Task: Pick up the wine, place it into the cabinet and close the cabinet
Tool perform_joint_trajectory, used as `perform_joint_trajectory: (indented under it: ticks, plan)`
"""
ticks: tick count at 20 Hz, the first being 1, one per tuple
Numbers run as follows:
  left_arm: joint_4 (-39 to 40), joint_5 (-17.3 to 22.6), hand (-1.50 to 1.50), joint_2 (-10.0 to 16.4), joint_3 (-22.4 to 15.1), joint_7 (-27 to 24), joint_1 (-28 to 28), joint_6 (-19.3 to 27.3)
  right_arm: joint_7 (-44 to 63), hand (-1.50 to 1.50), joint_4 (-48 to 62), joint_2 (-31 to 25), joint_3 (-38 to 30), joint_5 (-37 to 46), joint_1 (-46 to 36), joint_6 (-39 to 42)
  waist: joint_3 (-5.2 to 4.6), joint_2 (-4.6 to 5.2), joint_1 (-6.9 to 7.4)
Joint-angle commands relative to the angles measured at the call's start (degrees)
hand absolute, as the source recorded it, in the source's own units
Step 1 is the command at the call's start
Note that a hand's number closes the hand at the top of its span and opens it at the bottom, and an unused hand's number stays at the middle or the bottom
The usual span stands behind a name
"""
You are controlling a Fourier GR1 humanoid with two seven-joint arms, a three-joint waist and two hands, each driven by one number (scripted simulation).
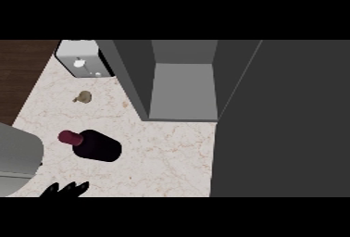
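Observation:
A dark wine bottle (97, 145) with a maroon cap stands on the pale marble counter (164, 157) at lower left. The grey cabinet (181, 90) sits at the back centre, open, its interior bare. Its dark door (284, 120) swings out to the right and fills that side of the view. My left hand (65, 190) shows only black fingertips at the lower edge, below the bottle and apart from it. The grey left forearm (17, 157) fills the left edge. My right hand does not show.
A white appliance (82, 58) stands at the back left corner of the counter. A small tan object (83, 96) lies on the counter in front of it. Dark wood floor (21, 65) lies beyond the counter's left edge.

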Motion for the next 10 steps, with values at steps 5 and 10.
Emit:
perform_joint_trajectory:
  ticks: [5, 10]
  plan:
    - [-7.14, 0.98, -1.50, 4.37, 4.32, -11.37, 20.06, -14.30, 13.82, -1.50, -13.25, -1.57, 0.97, -3.95, 0.26, -1.60, 0.10, 0.15, 0.45]
    - [-10.30, 3.55, -1.50, 5.07, 7.32, -10.90, 23.95, -15.31, 17.55, -1.50, -16.12, -2.93, -1.76, -5.61, -0.87, -1.87, 0.15, 0.26, -0.06]
